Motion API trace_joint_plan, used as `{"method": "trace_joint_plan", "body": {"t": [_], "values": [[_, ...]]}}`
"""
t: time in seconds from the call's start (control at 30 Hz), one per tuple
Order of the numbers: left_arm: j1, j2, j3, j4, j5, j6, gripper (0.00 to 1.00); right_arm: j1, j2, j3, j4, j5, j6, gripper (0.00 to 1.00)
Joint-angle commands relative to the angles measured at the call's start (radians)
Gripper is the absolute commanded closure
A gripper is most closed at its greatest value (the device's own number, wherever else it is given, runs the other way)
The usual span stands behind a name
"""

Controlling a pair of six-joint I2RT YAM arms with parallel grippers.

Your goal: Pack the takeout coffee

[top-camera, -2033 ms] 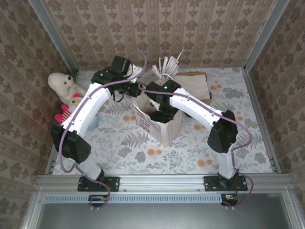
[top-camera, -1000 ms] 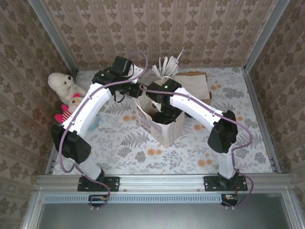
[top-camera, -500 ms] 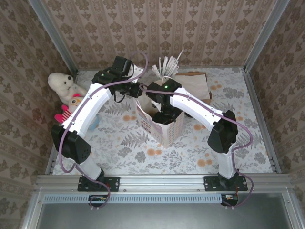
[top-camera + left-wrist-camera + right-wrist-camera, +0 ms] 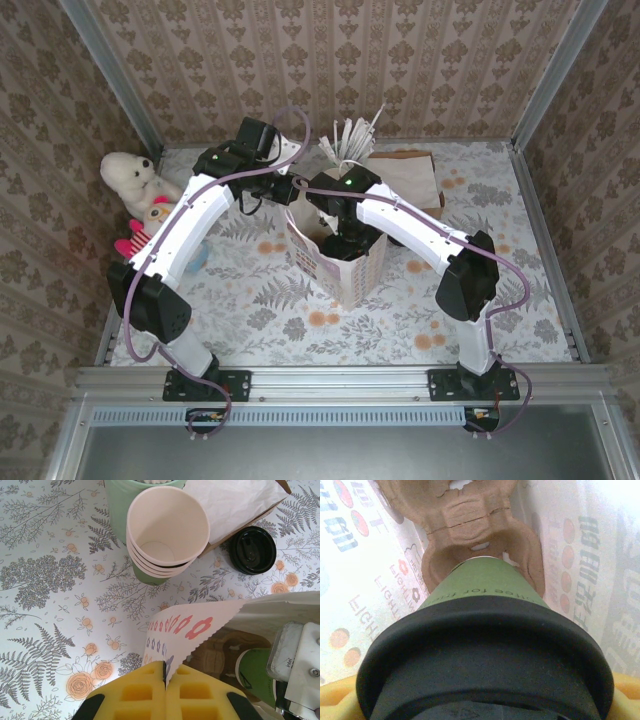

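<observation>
Right gripper clasps takeout coffee inside paper bag, above carrier; left gripper pinches bag rim. Upright lowering into the socket seems best.

- Green takeout coffee cup: dark lettering ran round wall below black lid. "coffee for" was legible; rest curved out of sight.
- White paper bag: print showed through inner wall, mirrored. "FIGHT" was made out twice; other coloured characters were not legible.
- Grey camera housing, right edge of left wrist view: "intel" was printed sideways.
</observation>
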Motion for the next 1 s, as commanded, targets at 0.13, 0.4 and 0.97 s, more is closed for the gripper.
{"method": "trace_joint_plan", "body": {"t": [0.13,0.4,0.97], "values": [[-0.003,0.011,0.011,-0.005,0.008,-0.005,1.0,-0.006,0.017,0.018,0.003,0.001,0.006,0.6],[-0.003,0.006,0.007,-0.004,0.007,-0.005,1.0,-0.007,-0.003,-0.005,0.041,0.007,0.009,0.61],[-0.004,0.002,-0.004,0.0,0.01,-0.008,1.0,-0.008,-0.02,-0.06,0.079,0.011,0.015,0.61]]}}
